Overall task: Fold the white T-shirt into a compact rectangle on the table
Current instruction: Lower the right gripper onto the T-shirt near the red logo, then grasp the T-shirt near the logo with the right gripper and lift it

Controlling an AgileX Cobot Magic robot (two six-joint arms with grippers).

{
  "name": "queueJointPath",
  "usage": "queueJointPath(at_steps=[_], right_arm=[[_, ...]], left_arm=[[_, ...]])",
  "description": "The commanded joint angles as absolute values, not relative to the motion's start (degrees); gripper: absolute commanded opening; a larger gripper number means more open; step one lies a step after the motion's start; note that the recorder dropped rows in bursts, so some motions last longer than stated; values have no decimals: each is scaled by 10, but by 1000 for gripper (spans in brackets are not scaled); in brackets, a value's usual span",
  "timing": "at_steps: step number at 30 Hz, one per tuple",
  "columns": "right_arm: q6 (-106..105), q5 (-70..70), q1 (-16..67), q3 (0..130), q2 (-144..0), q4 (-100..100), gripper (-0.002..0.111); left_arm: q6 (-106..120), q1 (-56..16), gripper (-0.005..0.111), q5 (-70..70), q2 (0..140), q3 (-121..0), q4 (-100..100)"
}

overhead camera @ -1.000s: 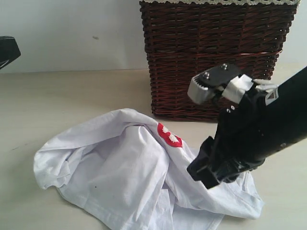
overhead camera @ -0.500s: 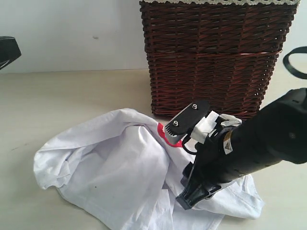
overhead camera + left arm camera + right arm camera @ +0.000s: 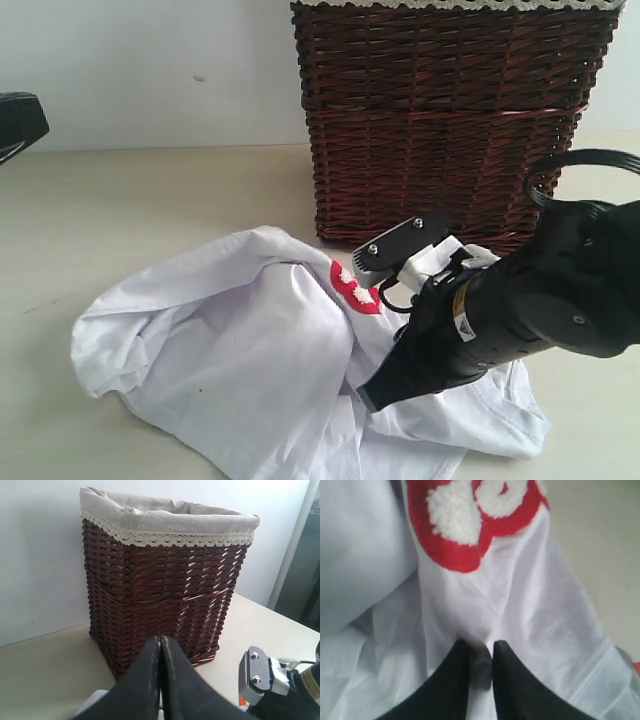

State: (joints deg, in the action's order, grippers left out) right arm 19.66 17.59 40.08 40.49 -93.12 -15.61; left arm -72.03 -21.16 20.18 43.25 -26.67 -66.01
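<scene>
Exterior view. T-shirt lies crumpled in a loose heap on the table, filling the 6 to 8 o'clock part of the view. The plain white side is mostly up, with folds running across it. A patch of red-edged lettering shows at the heap's 2 o'clock edge. A wicker basket stands at 1 o'clock of the heap, just beside it; whether the cloth touches it cannot be told.

Right gripper comes in from 3 o'clock, tilted down, tips sunk in the cloth at 5 o'clock of the lettering. Right wrist view: the two fingers are nearly together, with a small ridge of white cloth pinched between them. It is grasping the T-shirt, and the lettering lies close ahead of the tips.

Left gripper: fingers pressed flat together, clenched on nothing. It points at the basket, whose lace-trimmed liner folds over the rim.
</scene>
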Motion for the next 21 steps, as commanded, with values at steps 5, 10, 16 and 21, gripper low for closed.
queueJointPath(at_steps=[5, 10, 16, 21], right_arm=[[130, 210, 403, 405, -908, -128, 0], [131, 327, 403, 465, -827, -161, 0], [86, 499, 403, 592, -748, -191, 0], [77, 602, 403, 692, -706, -248, 0]], left_arm=[[-724, -213, 0, 207, 434, -265, -657], [-724, -213, 0, 209, 436, -265, -657], [-724, -213, 0, 282, 489, -255, -677], [-723, -213, 0, 313, 555, -255, -682]])
